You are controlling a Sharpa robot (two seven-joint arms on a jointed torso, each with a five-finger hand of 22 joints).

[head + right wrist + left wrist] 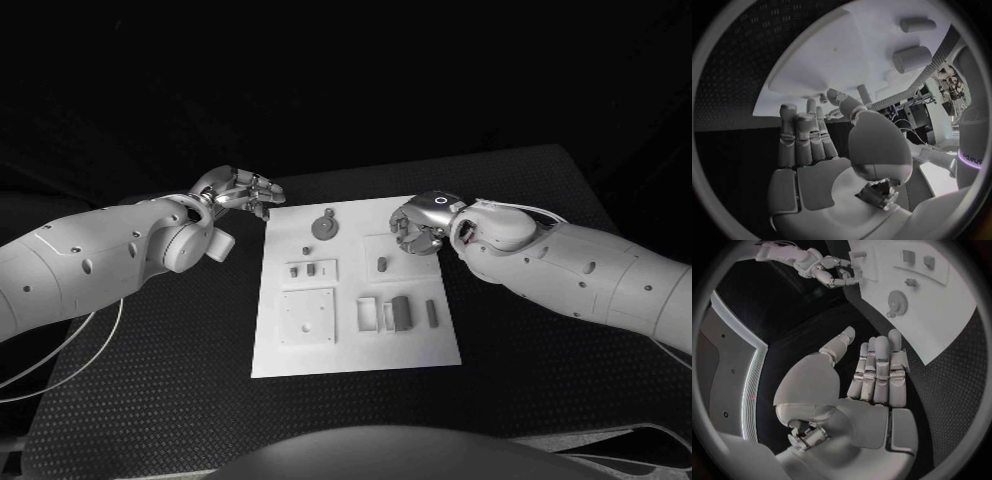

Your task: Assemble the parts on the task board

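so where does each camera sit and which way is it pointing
Head view: on the robot's head, looking down at the table and board; both arms come in, left hand and right hand at the board's far corners.
Left wrist view: behind the left hand, facing the board.
Right wrist view: behind the right hand, facing the board.
Shared: head and left wrist views both show the gear and the right hand.

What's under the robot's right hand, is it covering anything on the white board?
The right hand hangs over the far right corner of the white task board, apparently holding nothing. Bare white board shows around it; whatever sits directly beneath the hand is hidden.
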